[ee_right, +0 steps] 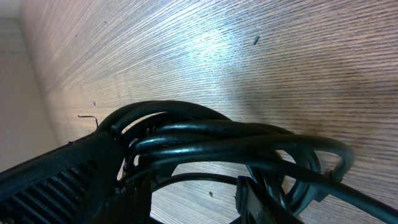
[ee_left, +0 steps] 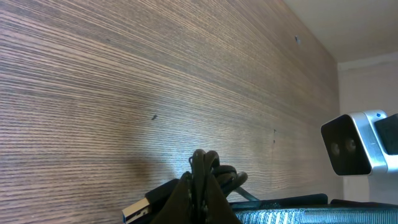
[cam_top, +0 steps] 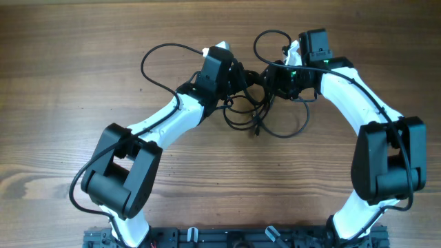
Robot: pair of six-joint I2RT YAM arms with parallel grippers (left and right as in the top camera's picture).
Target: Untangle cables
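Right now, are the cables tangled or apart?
Tangled: the cables cross and loop over each other in one bunch.

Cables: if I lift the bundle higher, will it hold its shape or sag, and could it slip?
Likely floppy: the cables hang in loose, curling loops above the table. Probably light, being thin cord. Their glossy surface in the right wrist view could slip, yet the crossed strands may snag.

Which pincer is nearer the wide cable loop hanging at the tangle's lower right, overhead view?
Right. The right pincer sits just above and left of the loop, at the tangle. The left pincer is farther left, across the tangle.
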